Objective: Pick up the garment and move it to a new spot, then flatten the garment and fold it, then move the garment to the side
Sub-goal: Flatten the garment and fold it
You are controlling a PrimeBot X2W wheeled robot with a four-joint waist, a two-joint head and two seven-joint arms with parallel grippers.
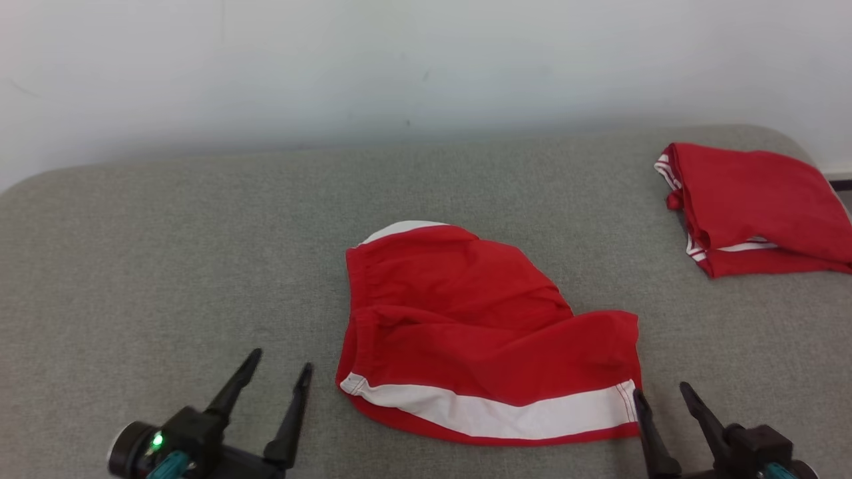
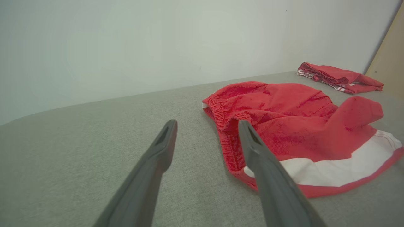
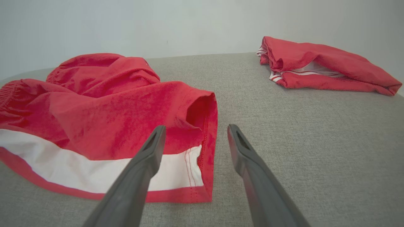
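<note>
Red fabric with a broad white band, the garment (image 1: 466, 326) lay crumpled near the middle of the grey surface (image 1: 166, 266), toward its near edge. It looked like a pair of shorts. Its long axis ran left to right across the head view, following the white band along the near hem. The gathered elastic waistband faced the robot's left and an open leg hem faced its right. The far side bunched up into folds, and a small white patch showed at the far-left corner.

The left claw (image 1: 281, 359) hovered low just left of the waistband, its two dark fingers spread wide and holding nothing. The right claw (image 1: 661, 390) sat at the garment's near-right corner, equally wide and empty. Its inner finger was so close to the leg hem that I could not tell whether it touched the cloth or only stood beside it.

Well apart, at the far right of the surface, a second red garment (image 1: 752, 199) lay folded, below the pale wall (image 1: 399, 66).
</note>
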